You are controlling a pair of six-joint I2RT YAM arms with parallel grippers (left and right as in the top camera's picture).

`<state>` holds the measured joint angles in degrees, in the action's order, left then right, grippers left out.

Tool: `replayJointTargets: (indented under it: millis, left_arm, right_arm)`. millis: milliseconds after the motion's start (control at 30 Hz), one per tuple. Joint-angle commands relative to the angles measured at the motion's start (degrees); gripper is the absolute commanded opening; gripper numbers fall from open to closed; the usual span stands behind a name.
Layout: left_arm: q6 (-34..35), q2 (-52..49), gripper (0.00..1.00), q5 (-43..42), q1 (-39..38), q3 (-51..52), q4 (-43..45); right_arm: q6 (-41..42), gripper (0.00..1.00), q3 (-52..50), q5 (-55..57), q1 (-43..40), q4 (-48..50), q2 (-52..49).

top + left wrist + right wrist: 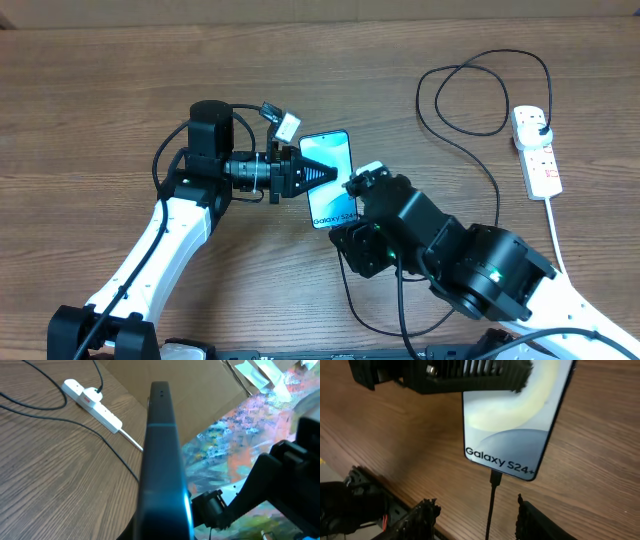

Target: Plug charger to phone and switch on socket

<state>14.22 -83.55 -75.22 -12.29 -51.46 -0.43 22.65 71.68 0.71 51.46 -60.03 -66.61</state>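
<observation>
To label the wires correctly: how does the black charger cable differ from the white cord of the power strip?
The charger cable is thin and black; the white cord is thicker. The cable curls in loops, the cord runs almost straight. The cable ends in the phone; the cord's far end is out of view. Both join the power strip.

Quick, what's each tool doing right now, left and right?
Left tool: closed on the phone.
Right tool: open, the charger passing between its fingers, plugged into the phone.
</observation>
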Motion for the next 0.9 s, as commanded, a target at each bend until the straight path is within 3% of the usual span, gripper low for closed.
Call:
replayJointTargets:
  millis: [0,267,500,567,733,867]
  left_arm:
    - [4.8,0.3,0.04,1.1,0.2,0.1,0.5]
    - [24.7,0.3,0.04,14.2,-0.6,0.1,1.4]
    - [29.9,0.3,0.05,14.8,-1.1,0.0,4.2]
    - [32.7,0.3,0.04,15.8,-0.8,0.0,4.2]
    - [38.5,0.3,0.04,17.1,-0.7,0.0,4.6]
    - [38.7,0.3,0.04,16.8,-0.7,0.0,5.4]
  right_arm:
    - [0.1,0.53,1.2,2.3,-0.1,0.2,1.6]
    - [4.2,0.53,1.2,3.0,-0.1,-0.7,1.7]
    - [13.4,0.53,1.0,4.1,-0.1,-3.5,1.1]
    - [13.6,0.46,1.0,3.4,0.0,-5.5,0.2]
    - [13.6,0.45,0.9,3.1,0.0,-8.5,-3.1]
    - [13.4,0.44,0.7,1.0,0.0,-8.0,-6.4]
